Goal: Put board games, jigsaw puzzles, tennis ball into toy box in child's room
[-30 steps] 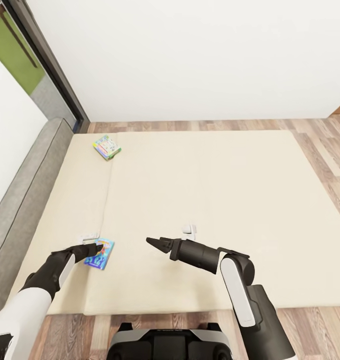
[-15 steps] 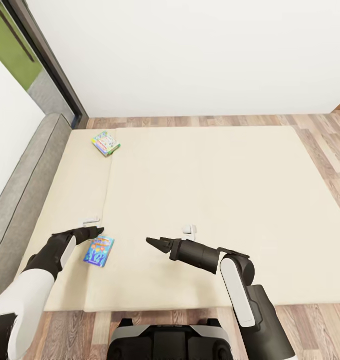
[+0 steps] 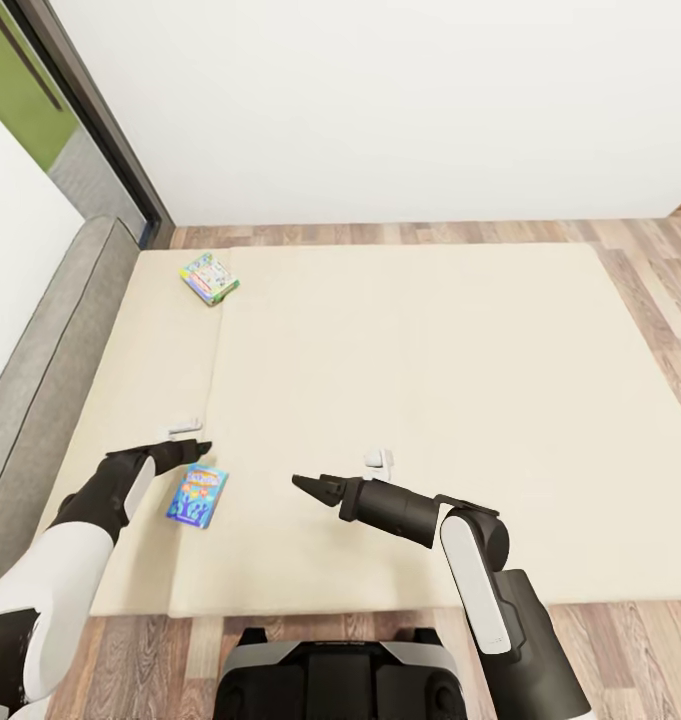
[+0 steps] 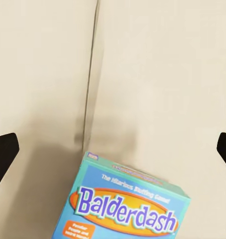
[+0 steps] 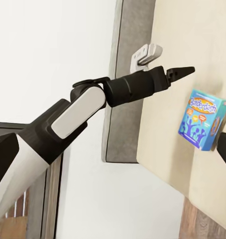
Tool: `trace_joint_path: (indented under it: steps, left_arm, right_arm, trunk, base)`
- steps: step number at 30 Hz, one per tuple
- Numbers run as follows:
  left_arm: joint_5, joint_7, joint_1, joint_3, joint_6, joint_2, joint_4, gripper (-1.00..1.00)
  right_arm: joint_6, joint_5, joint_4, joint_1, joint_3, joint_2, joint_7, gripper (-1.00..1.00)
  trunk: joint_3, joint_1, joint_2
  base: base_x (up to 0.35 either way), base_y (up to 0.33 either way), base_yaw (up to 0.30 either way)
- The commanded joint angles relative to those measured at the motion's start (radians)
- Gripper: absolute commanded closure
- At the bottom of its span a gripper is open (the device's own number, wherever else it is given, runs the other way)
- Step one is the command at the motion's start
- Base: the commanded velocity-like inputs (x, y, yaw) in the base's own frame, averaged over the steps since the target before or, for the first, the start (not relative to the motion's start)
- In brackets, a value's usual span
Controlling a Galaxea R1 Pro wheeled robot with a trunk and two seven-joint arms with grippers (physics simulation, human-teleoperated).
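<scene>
Both of my jaws hold nothing. On my left gripper [image 3: 192,449] the fingers are spread wide: in the left wrist view one dark fingertip [image 4: 3,152] sits at each edge of the picture with bare mattress between them. On my right gripper [image 3: 306,485] the two fingers are spread wide too, one dark fingertip at each side of the right wrist view. The blue board game [image 3: 196,496], the Balderdash box, lies flat on the bed [image 3: 460,400] just below and beside my left fingertips, not between them and not touching them as far as I can see. The second board game [image 3: 210,277] lies well ahead of my left jaws, up near the grey headboard [image 3: 50,380], far from either gripper. I judge the task to be at an early stage: both bed games are still on the mattress, none is in my grasp, and the table and toy box are out of sight, so I cannot say what has been done there. The left wrist view gives me the printed title and shows how the box sits off-centre from my open fingers, which the head view leaves vague. The right wrist view shows my left arm [image 5: 78,112] from the side, its tip poised above the box's far edge, with the small white camera mount fixed on its wrist.
</scene>
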Motion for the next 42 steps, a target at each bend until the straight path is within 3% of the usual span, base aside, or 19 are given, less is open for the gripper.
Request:
trace_joint_path:
  steps: [1,26,31,42]
  left_arm:
    - [0.000,-0.005,-0.001,0.004,0.007,-0.001,-0.001,-1.00]
    - [-0.009,-0.009,-0.003,-0.003,-0.019,-0.029,0.032,-1.00]
    - [-0.012,-0.007,-0.004,-0.021,0.057,-0.070,-0.039,-1.00]
    - [-0.011,-0.004,-0.005,-0.035,0.108,-0.073,-0.075,-1.00]
  right_arm:
    - [0.006,0.001,0.000,-0.001,-0.001,0.001,0.003,-1.00]
    - [0.005,0.013,0.000,-0.001,-0.002,0.001,0.004,-1.00]
    - [0.006,0.013,0.000,-0.001,-0.007,0.001,0.009,-1.00]
    - [0.007,0.013,0.000,-0.001,-0.003,0.001,0.011,-1.00]
  trunk:
    - [-0.003,0.000,-0.001]
    - [-0.043,0.000,-0.001]
    - [-0.051,0.000,-0.001]
    - [-0.068,0.000,-0.001]
  base:
    - [0.000,0.000,0.000]
    - [0.000,0.000,0.000]
    - [0.000,0.000,0.000]
    - [0.000,0.000,0.000]
